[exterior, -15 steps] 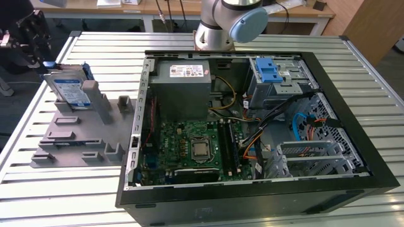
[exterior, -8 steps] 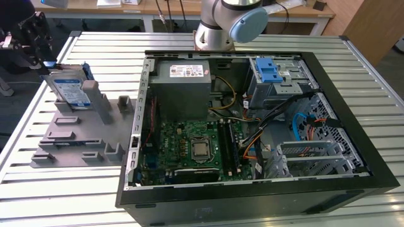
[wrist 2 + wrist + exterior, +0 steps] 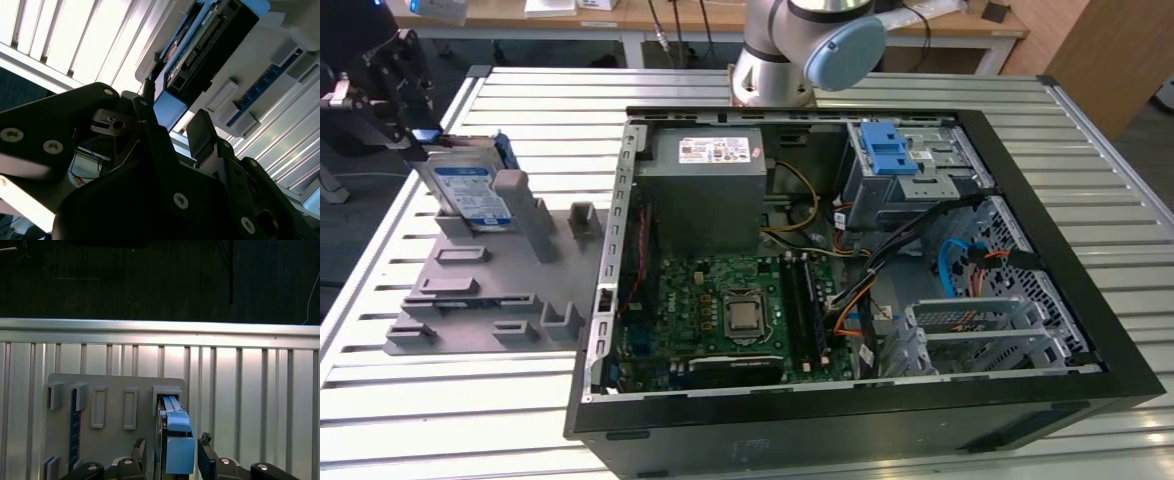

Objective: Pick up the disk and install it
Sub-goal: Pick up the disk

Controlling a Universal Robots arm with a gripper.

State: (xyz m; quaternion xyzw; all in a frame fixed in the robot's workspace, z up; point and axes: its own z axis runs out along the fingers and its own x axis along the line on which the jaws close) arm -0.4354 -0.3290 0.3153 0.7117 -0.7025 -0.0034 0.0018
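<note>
Disk [image 3: 464, 195] stands on edge in a slot of the grey holder [image 3: 480, 290], directly below the gripper [image 3: 419, 140], at the exterior view's far left. The gripper hangs over the disk's upper end, where a blue side rail shows. In the first wrist view its two fingers [image 3: 140, 447] are spread apart, one on each side of the disk [image 3: 175, 432], with a thin gap visible on both sides, so the gripper straddles the disk without clamping it. The second wrist view shows the same: the blue rail end of the disk [image 3: 210, 35] lies between the parted fingers [image 3: 201, 131]. The holder lies flat on the slatted metal surface [image 3: 454, 425] beneath the gripper. Well away from the gripper, toward the exterior view's right, an open computer case [image 3: 827, 405] lies on the surface, with a grey power-supply box [image 3: 707, 185] inside and, farther from the gripper, a silver cage with a blue latch [image 3: 897, 158].
</note>
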